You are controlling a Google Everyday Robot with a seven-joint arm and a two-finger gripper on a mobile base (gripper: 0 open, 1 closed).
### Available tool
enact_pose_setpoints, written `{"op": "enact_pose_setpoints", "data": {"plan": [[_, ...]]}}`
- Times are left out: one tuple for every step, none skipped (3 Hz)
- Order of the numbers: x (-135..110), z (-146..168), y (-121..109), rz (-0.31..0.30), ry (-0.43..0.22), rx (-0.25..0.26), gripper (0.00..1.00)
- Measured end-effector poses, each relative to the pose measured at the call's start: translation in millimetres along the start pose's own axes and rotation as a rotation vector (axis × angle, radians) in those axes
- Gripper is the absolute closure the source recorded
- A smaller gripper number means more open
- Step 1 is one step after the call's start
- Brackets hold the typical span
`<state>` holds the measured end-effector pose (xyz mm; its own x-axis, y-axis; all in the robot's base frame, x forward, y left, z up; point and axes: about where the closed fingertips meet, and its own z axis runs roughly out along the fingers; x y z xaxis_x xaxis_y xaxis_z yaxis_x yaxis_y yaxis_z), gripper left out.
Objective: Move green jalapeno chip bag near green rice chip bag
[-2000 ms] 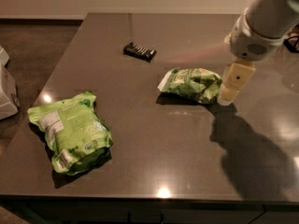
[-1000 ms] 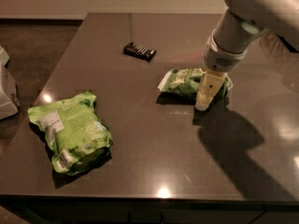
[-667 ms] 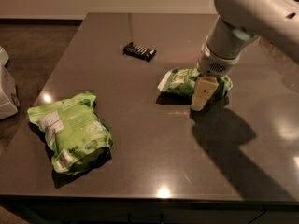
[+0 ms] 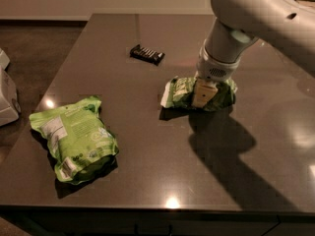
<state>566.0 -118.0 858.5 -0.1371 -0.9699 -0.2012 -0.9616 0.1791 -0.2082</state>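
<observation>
Right of the green rice chip bag (image 4: 74, 136): green jalapeno chip bag (image 4: 178, 91); lay flat on the dark table (image 4: 147, 181), well apart from the rice bag and a little farther back, white end turned toward it.
Farther right of the green rice chip bag: gripper (image 4: 203, 93); sat low on the middle of the jalapeno bag, touching its top, with the pale arm (image 4: 256, 14) rising up and to the right.
Grip: could not be told whether clamped on the bag or only resting on it.
Behind the green rice chip bag, off to its right: dark wrapped snack bar (image 4: 146, 54); lay apart from both bags.
Left of the green rice chip bag: white object (image 4: 7, 97) beyond the table edge; cut off, not identified.
Handling, as a judgement: looked light, soft and crinkly; likely to crumple under pressure and slide on the glossy top; chips inside probably brittle, so called for a gentle squeeze.
Hold, as a judgement: best taken across the puffed middle, not by the flat white end.
Step, as a judgement: grasping stage; carry toward the rice bag not yet done.
</observation>
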Motion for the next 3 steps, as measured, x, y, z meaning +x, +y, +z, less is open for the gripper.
{"op": "enact_pose_setpoints", "data": {"plan": [[-30.8,-13.3,9.0,-0.083,-0.038,-0.015,0.88],[-71.0,-26.3,28.5,-0.189,-0.132,-0.052,1.0],[-104.1,-32.7,53.0,-0.274,-0.224,-0.095,1.0]]}}
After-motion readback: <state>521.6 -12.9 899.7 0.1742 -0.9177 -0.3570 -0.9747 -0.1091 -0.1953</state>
